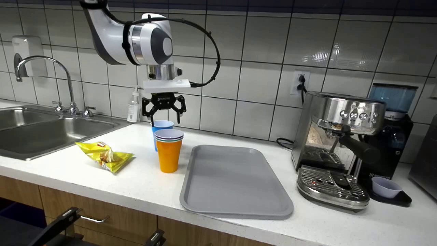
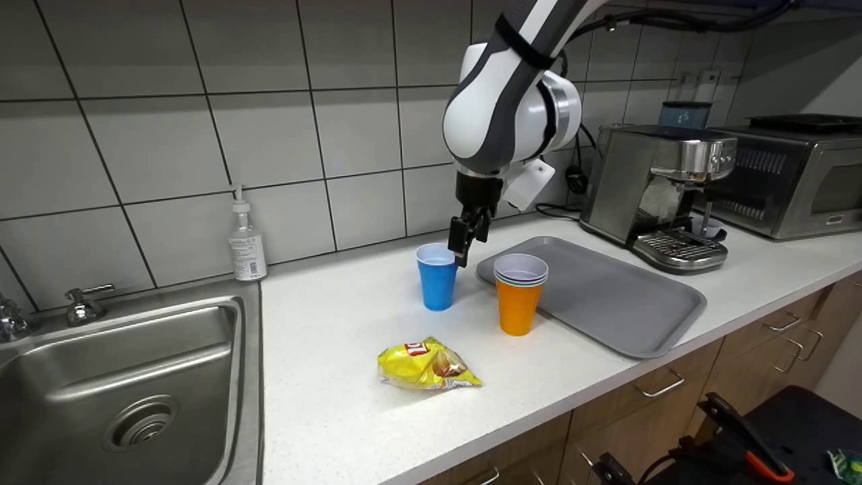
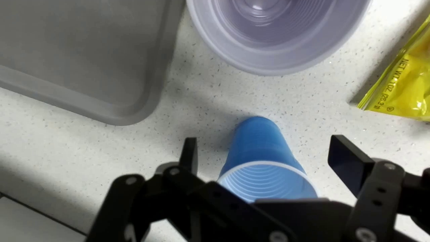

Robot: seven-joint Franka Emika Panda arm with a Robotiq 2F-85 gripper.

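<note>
We judge this an early stage: our end effector (image 1: 165, 123) hangs spread and empty near the blue cup (image 2: 438, 286), which stands upright on the surface (image 2: 323, 391) near the stacked cups (image 2: 517, 310), the grasp not yet made.

Single cup (image 2: 438, 283), blue with white rim, interior paler and ringed; cup stack (image 2: 518, 308), orange, interior lilac; snack bag (image 2: 427, 367), yellow with red label; tray (image 1: 235, 181), plain grey; gripper (image 1: 165, 122), black; coffee machine (image 2: 616, 188), silver; counter (image 3: 215, 90), white with dark flecks; wall tiles (image 2: 262, 135), greyish white, dark grid lines; drawer fronts (image 1: 129, 222), brown wood grain.
</note>
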